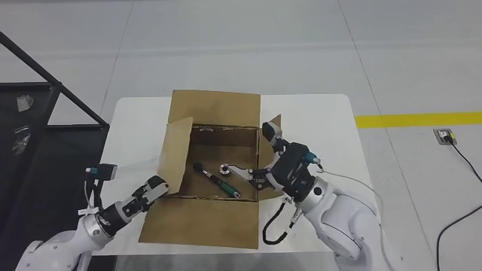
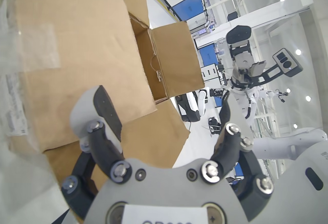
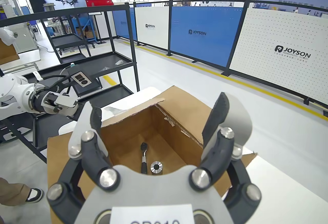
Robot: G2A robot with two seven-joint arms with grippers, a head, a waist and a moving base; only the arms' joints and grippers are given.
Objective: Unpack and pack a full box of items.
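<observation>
Open brown cardboard box (image 1: pixel 215 107) on white worktop (image 1: pixel 316 113), flaps folded outward. On its floor, black-headed ratchet wrench with green handle (image 1: pixel 217 181), just beside small silver cylindrical socket (image 3: pixel 156 167). Right gripper (image 3: pixel 159 107) spread wide above the box's right wall. Left gripper (image 2: pixel 164 97) likewise spread, just outside the raised left flap.
</observation>
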